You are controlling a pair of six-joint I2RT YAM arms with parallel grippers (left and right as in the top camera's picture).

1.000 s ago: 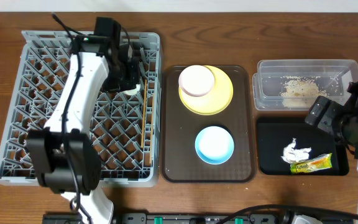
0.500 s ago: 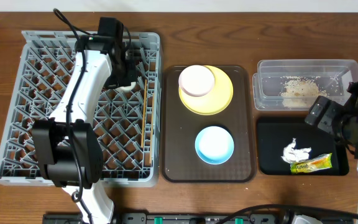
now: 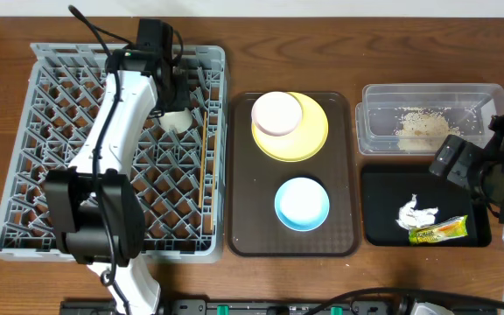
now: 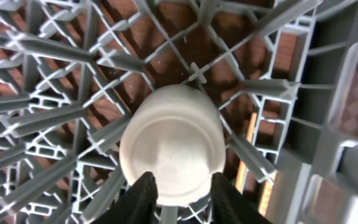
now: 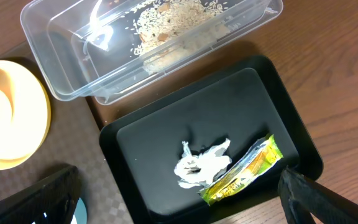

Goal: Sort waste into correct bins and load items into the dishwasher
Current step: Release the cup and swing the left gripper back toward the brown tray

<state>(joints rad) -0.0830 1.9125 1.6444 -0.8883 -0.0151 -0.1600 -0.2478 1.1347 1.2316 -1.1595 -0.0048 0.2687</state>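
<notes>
On the desk [image 3: 366, 52] stand one grey dish rack [image 3: 24, 131], one brown serving tray [image 3: 243, 175], one clear tub [image 3: 374, 131] and one black tray [image 3: 383, 223]. There are one small white cup [image 4: 171, 144], one pair of chopsticks [image 3: 201, 171], one yellow plate [image 3: 309, 140], and two bowls: a white bowl [image 3: 276, 113] and a light blue bowl [image 3: 302, 203]. The waste counts one tissue [image 3: 416, 213], one snack wrapper [image 3: 438, 231] and one heap of beige scraps [image 3: 420, 128].

**No legible text in any view**

Only printed item: snack wrapper [image 5: 243, 177] on the black tray [image 5: 148, 140]. It has yellow-green-orange print, with lettering too small and blurred to read in the right wrist and overhead views. Dish rack [image 3: 24, 175], clear tub [image 3: 374, 118], cup [image 4: 171, 146], plate [image 3: 315, 136] and worktop [image 3: 357, 35]: plain surfaces, with no readable labels, brands or numbers.
</notes>
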